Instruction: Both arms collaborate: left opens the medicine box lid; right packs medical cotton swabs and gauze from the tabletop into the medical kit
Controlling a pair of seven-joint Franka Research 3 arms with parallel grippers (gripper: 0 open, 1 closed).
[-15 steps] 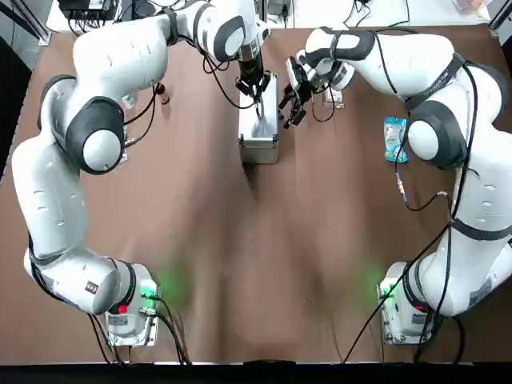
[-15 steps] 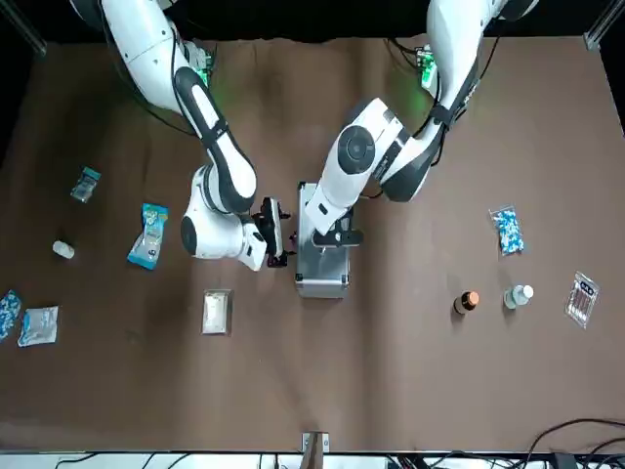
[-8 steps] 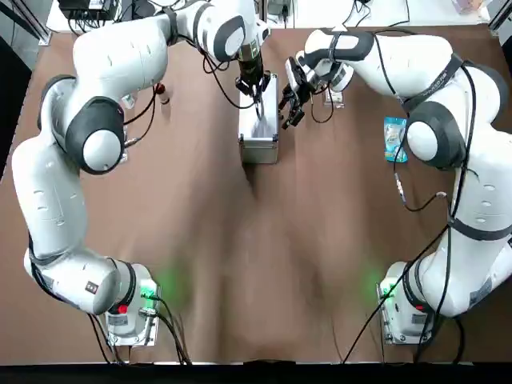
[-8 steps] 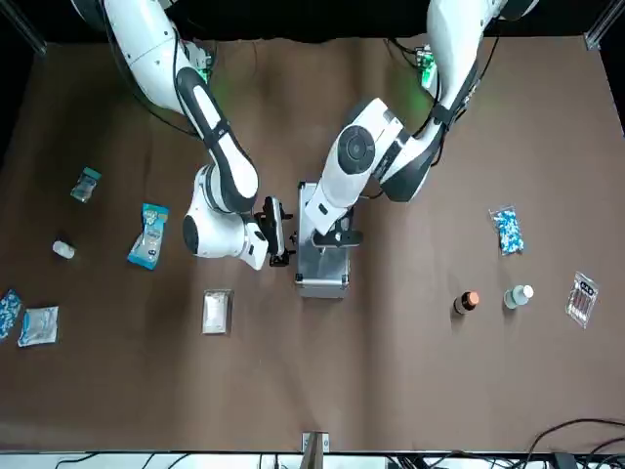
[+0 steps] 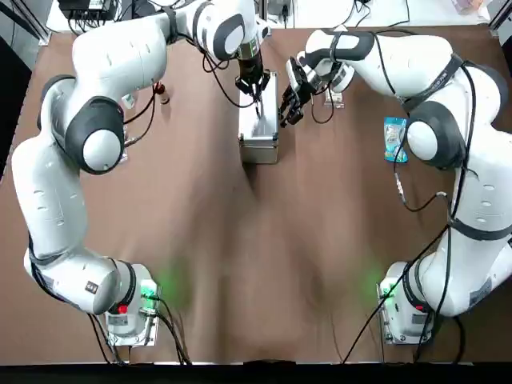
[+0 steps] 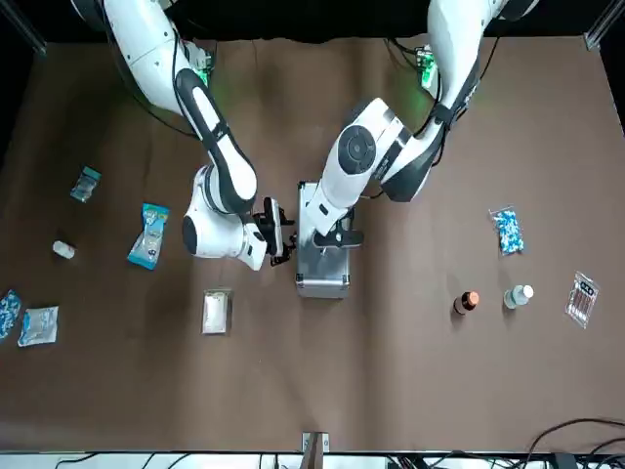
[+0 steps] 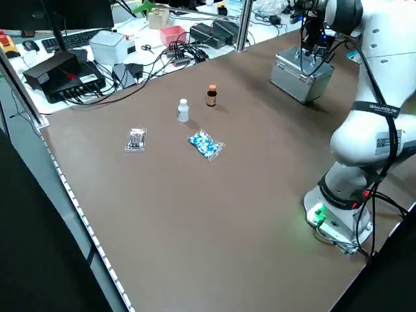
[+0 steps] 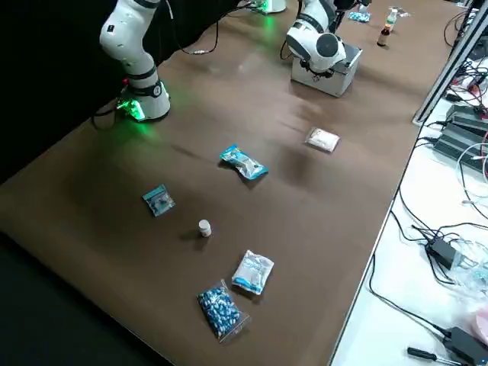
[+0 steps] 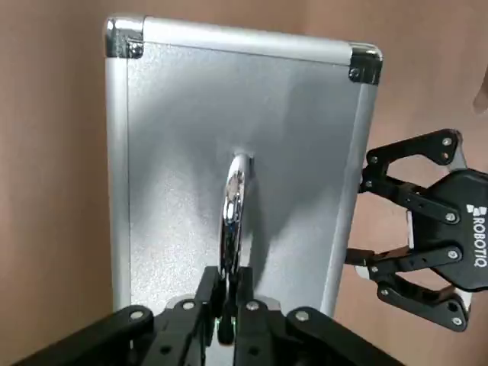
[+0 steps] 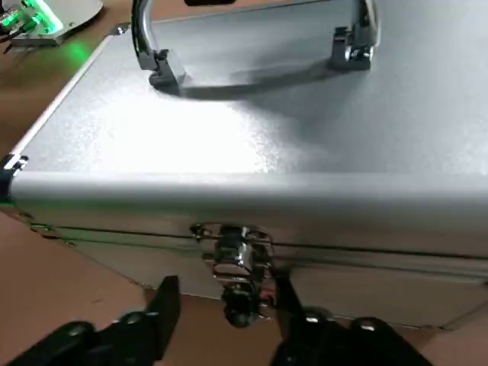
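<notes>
Packet [image 6: 582, 299] in clear film lies leftmost; taking the case as the centre of our dial, seen from the robot's side with twelve at the far edge, we place it just past nine. We find the white bottle [image 7: 183, 110] at half past nine, the blue-and-white bag [image 6: 508, 231] at nine and the brown bottle [image 6: 466, 302] near ten.

At the dial's centre we see the silver case [image 5: 258, 144], its lid [image 9: 183, 168] down. Over its top, the left gripper [image 9: 226, 278] is closed on the metal handle [image 9: 232, 206], one finger against each side. On the case's three o'clock side, the right gripper [image 10: 226, 293] is open, its fingers well parted, one on either side of the latch [image 10: 233, 255]; whether either touches it, we cannot tell.

Farther right, we have the pale flat pack [image 8: 322, 139] at two and the long blue packet [image 8: 244, 162] at three. Beyond that, we see the small teal packet [image 8: 158, 200] between three and four, the little white container [image 8: 204, 228] at three, the white-and-blue pouch [image 8: 252, 272] at half past two and the bag of blue pieces [image 8: 223, 310] between two and three. Which packs hold swabs or gauze, we cannot tell.
</notes>
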